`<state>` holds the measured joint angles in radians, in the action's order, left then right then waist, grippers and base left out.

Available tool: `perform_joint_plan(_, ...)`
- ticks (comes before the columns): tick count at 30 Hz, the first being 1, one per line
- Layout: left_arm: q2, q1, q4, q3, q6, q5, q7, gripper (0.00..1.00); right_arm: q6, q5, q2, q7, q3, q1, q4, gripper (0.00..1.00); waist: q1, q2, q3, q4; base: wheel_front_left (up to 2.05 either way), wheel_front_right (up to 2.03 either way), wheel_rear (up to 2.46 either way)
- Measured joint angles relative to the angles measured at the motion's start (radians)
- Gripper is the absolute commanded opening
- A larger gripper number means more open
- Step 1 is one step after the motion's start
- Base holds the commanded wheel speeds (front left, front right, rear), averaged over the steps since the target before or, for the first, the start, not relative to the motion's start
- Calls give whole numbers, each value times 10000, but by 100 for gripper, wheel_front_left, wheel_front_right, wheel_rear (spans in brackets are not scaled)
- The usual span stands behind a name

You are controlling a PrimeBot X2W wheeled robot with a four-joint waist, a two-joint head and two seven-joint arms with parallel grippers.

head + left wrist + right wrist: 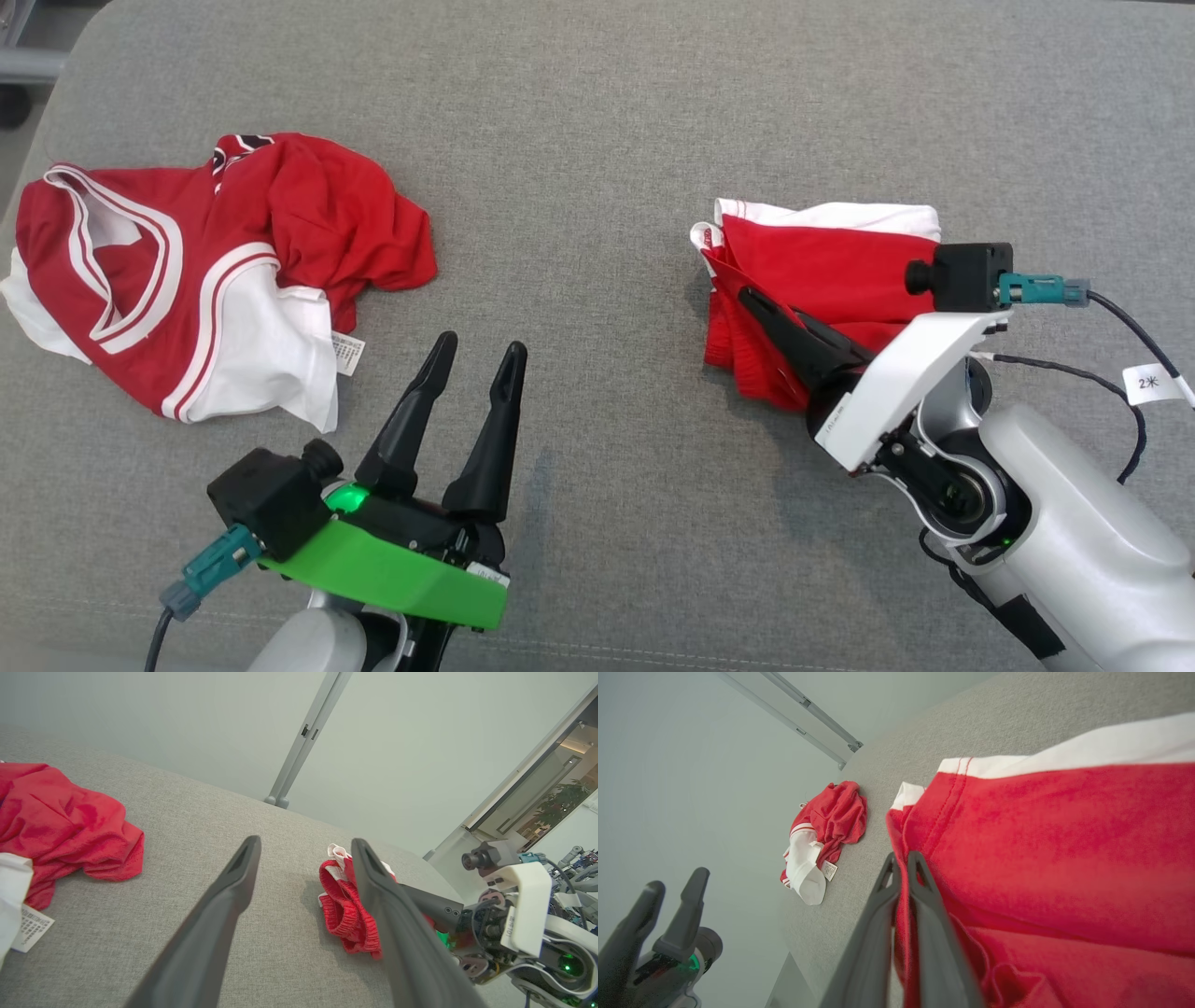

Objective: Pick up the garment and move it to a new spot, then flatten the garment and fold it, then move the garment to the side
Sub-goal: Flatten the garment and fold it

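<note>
A: Status on right gripper (761, 308)?
B: Pinched together on the left edge of the folded garment (831, 261), right of centre in head view. Thin red layer trapped between the fingers, plain in right wrist view.
A: Garment up or down?
B: Resting on the grey padded surface (597, 140). Red, with a white band along the top edge. Layers stacked, lower left corner bunched. Can't tell whether the gripped edge is off the surface.
A: Left gripper (481, 347)?
B: Fingers spread wide, empty. Lower left of head view, tips pointing up the frame over bare grey surface. Well apart from the folded garment.
A: Anything else on there?
B: Red-and-white jersey (187, 271), upper left of head view, crumpled, not flat. White-trimmed neck opening at its left, white panel at the bottom, care label (347, 353) hanging off the lower right corner. Near the left gripper tips, not touching.
A: Gap between the two pieces?
B: Well apart, open grey surface between. In left wrist view, jersey at the left edge, folded garment just right of centre, partly behind the right-hand finger.
</note>
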<state>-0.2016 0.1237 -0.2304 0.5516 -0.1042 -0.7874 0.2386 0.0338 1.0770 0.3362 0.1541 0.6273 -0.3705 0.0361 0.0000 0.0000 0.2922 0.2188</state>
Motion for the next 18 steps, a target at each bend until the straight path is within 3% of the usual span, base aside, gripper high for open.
perform_joint_plan(2,2,1,25,-2,0,0,0,100,33,-276,-8,-59,109,-123,44,100,0,0,-11,-15,0,0,0)
perform_joint_plan(9,-33,0,182,-150,0,2,2,100,-209,-646,-180,-23,851,-329,58,100,0,0,-163,-199,0,0,0)
perform_joint_plan(14,-148,-1,230,-291,0,109,2,100,-240,-786,40,-366,405,-328,-353,100,0,0,-341,-401,0,0,0)
perform_joint_plan(18,-280,-9,226,-403,0,194,6,100,151,-1206,890,-903,-433,-283,-453,100,0,0,-507,-566,0,0,0)
